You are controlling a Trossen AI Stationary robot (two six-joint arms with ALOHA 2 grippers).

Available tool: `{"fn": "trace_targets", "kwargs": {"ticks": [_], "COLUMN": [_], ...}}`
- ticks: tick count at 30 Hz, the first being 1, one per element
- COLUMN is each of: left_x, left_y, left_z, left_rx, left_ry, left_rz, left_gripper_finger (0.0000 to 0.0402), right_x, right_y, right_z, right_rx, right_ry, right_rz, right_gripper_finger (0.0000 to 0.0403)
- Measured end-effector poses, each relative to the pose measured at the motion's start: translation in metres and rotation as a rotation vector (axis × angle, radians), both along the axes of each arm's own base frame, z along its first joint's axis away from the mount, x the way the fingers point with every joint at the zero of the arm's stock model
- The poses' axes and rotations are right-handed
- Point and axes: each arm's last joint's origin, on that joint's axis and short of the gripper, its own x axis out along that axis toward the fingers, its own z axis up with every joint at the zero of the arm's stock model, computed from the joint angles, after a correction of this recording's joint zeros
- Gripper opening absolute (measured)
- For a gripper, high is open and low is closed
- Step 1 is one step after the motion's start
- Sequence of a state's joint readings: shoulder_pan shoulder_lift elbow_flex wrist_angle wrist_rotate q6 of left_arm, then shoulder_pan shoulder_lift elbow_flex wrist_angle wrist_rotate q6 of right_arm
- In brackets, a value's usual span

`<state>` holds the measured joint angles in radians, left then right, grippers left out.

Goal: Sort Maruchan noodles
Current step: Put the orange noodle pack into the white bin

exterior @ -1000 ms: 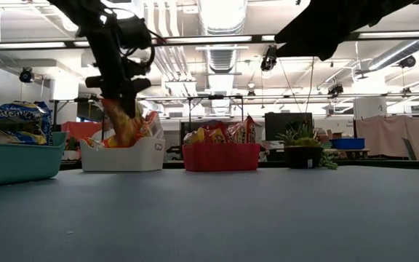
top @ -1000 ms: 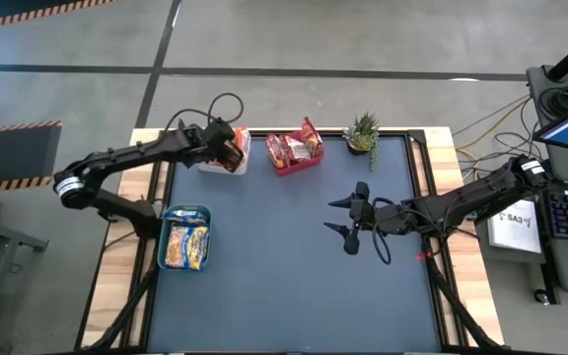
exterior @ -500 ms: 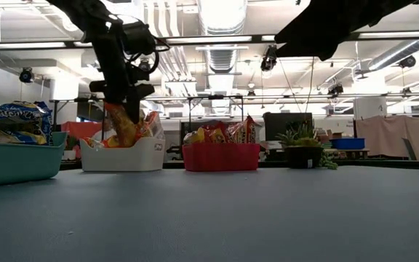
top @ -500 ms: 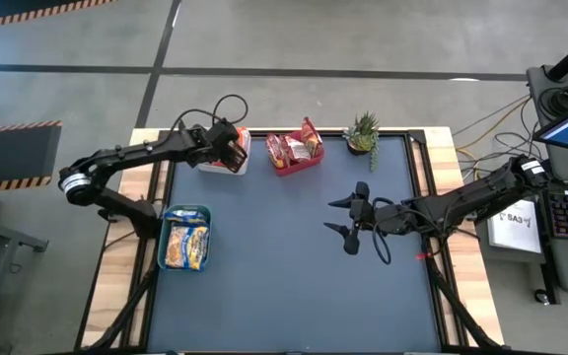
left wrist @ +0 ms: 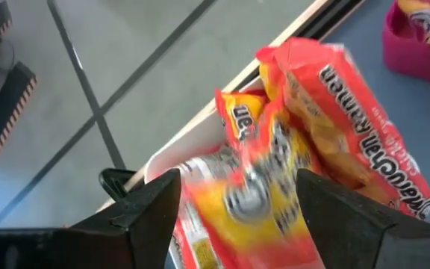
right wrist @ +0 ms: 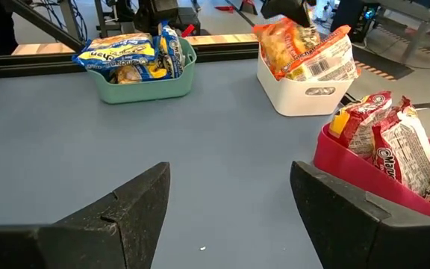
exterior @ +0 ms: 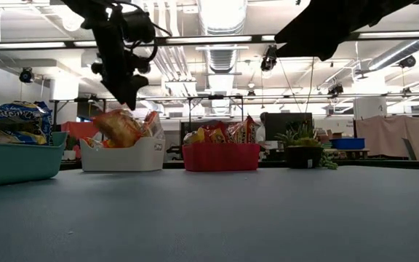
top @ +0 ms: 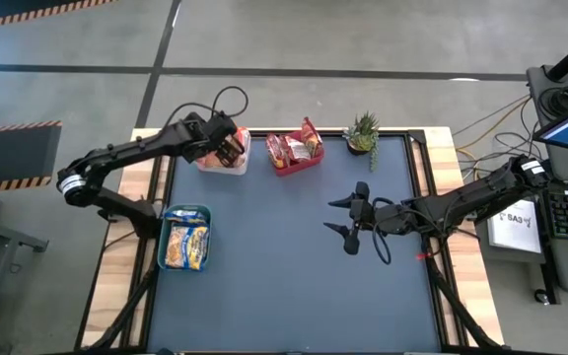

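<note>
My left gripper (top: 227, 144) (exterior: 130, 92) hangs open just above the white bin (top: 231, 163) (exterior: 122, 156) at the table's far left. An orange Maruchan packet (exterior: 117, 126) (left wrist: 252, 190) lies tilted on the other orange packets in that bin, below the fingers and apart from them. Red packets (top: 294, 148) stand in the red bin (exterior: 220, 157) beside it. Yellow-blue packets (top: 185, 245) fill the teal bin (exterior: 13, 161) at the left edge. My right gripper (top: 340, 218) (right wrist: 230, 170) waits open over the table's middle right, above bare table.
A small potted plant (top: 363, 132) (exterior: 304, 150) stands at the far edge, right of the red bin. The dark table top (top: 284, 286) stretches from the bins to the near edge. Wooden strips run along both table sides.
My left gripper has let go of the orange packet and risen above the white bin, shifting slightly toward the far edge. The packet, which hung upright from the fingers, has dropped into the bin and now lies tilted on the packets there.
</note>
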<state>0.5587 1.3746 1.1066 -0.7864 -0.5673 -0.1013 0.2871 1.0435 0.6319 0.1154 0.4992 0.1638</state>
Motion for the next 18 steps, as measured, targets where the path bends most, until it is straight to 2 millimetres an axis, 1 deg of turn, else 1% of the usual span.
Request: {"fn": "trace_targets", "kwargs": {"ticks": [3,6,8,13,18], "left_x": [0.001,-0.001,-0.004,-0.007,-0.01], "left_y": [0.0,-0.001,-0.003,-0.012,-0.016], "left_z": [0.005,0.006,0.004,-0.002,-0.001], "left_rx": [0.006,-0.011,-0.045,-0.204,-0.222], "left_ry": [-0.002,0.025,0.049,0.058,0.075], "left_rz": [-0.007,-0.009,-0.019,-0.073,-0.078], "left_gripper_finger": [0.0246,0.0241,0.0237,0.0232,0.0232], "right_x": [0.0,0.0,0.0,0.0,0.0], "right_y": [0.0,0.0,0.0,0.0,0.0], "right_z": [0.0,0.0,0.0,-0.001,-0.001], "right_rx": [0.0,0.004,0.006,0.005,0.005], "right_ry": [0.0,-0.001,-0.001,0.004,0.004], "right_rz": [0.0,-0.002,-0.002,-0.003,-0.003], "right_gripper_finger": [0.0265,0.0265,0.0265,0.0263,0.026]}}
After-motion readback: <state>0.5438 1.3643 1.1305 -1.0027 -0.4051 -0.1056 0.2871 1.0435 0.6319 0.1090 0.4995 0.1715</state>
